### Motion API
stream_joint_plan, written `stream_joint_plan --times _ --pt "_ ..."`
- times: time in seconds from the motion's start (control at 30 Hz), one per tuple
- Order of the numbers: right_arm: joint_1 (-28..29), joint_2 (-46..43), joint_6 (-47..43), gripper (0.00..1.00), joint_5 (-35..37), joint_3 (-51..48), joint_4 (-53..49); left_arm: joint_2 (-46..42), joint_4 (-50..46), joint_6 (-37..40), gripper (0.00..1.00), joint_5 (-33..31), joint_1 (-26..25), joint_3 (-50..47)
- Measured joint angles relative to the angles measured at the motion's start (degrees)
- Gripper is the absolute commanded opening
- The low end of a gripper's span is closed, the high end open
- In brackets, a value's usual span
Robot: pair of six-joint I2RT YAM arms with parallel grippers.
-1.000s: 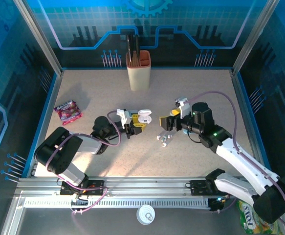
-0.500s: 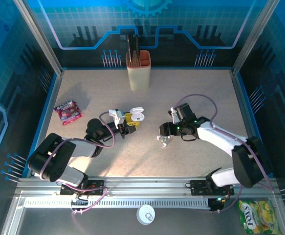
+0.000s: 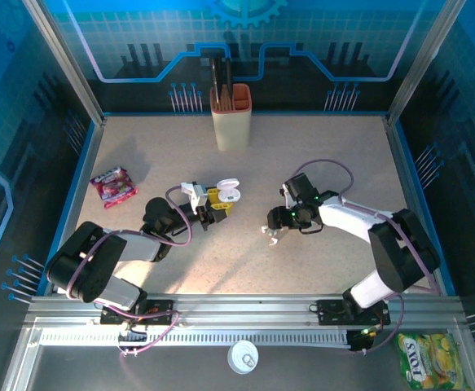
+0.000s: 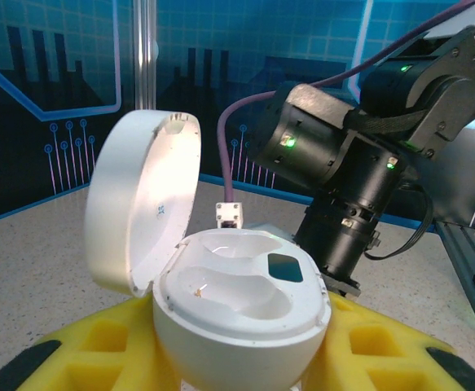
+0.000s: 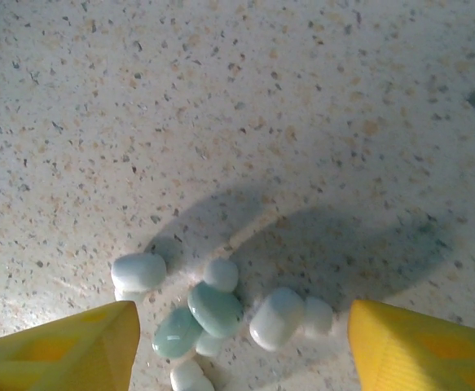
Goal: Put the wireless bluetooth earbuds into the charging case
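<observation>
Case (image 4: 241, 318) is clamped in the left gripper (image 3: 217, 202), with the yellow fingers (image 4: 98, 358) hugging it on both sides. Lid (image 4: 139, 208) is flipped up, so you can see the two wells inside.

Earbuds (image 5: 221, 314) aren't in it yet. They're a little heap of whitish and pale green bits on the table (image 5: 302, 98), off to the right of the case and slightly forward of it.

Right gripper (image 5: 241, 326) hangs over that heap with its jaws spread wide, one yellow tip either side of the pile, gripping nothing. Can't tell if the tips touch the table.

In the left wrist view the right arm (image 4: 343, 171) sits just behind the case. A beige holder (image 3: 230, 120) stands well behind the case.
</observation>
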Motion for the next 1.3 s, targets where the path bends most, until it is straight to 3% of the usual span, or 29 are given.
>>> stream_joint_plan --times 0.4,0.77,1.3 --pt "-2.51 4.79 -1.38 0.67 -4.90 1.75 2.91 0.00 0.00 -0.17 0.36 0.02 0.02 0.00" --pt "-2.82 -1.27 0.31 0.64 -7.02 -7.76 11.89 1.09 0.00 -0.81 0.36 1.14 0.02 0.02" --pt "-0.98 -8.92 4.07 0.61 -8.68 -13.25 9.01 2.01 0.00 -1.66 0.36 1.57 0.04 0.33"
